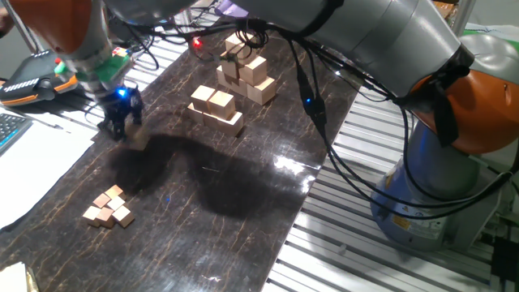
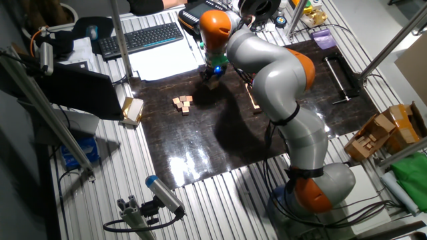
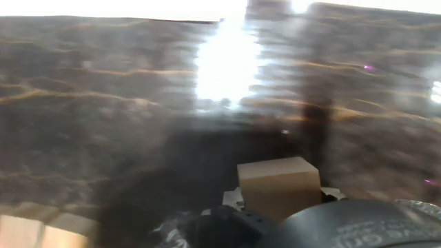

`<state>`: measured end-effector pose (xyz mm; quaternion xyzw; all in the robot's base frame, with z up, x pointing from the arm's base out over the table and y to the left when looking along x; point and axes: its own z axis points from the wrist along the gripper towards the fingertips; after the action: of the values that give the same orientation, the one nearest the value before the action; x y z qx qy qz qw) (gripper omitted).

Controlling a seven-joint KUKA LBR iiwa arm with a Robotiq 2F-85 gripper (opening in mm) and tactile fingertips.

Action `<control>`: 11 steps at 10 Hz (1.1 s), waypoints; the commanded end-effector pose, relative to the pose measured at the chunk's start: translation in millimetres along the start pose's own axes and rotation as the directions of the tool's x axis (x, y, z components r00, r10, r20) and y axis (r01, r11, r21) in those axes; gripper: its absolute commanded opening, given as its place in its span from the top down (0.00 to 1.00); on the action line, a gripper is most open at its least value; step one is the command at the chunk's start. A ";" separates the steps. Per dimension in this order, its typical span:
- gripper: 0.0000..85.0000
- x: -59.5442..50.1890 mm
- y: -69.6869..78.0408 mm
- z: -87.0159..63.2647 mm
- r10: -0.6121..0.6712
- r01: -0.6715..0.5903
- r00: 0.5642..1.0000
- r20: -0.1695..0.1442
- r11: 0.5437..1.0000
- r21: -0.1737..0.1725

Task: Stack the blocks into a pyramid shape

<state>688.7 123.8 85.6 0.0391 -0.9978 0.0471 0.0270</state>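
My gripper hangs low over the left edge of the dark table, far from the piles. In the hand view a plain tan block sits between my fingers, with pale pads against both its sides. The same block shows just below my fingertips in one fixed view. A stepped pile of mid-sized blocks stands at the table's middle back. From the other fixed view my gripper is at the far side of the table, and the arm hides that pile.
A taller stack of bigger cubes stands behind the stepped pile. Several tiny pinkish cubes lie at the front left, also seen as tiny cubes. White paper and a keyboard lie beside the table's left edge.
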 end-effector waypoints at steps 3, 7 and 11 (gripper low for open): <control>0.52 16.4 -58.8 -22.5 0.017 -0.017 1.000 -0.017 1.000 0.022; 0.60 41.6 -102.9 -36.3 0.044 -0.041 0.999 -0.032 0.996 0.074; 0.63 55.0 -116.6 -50.5 0.055 -0.051 0.998 -0.044 0.995 0.088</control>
<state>645.8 13.4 149.9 0.0127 -0.9946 0.0919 0.0462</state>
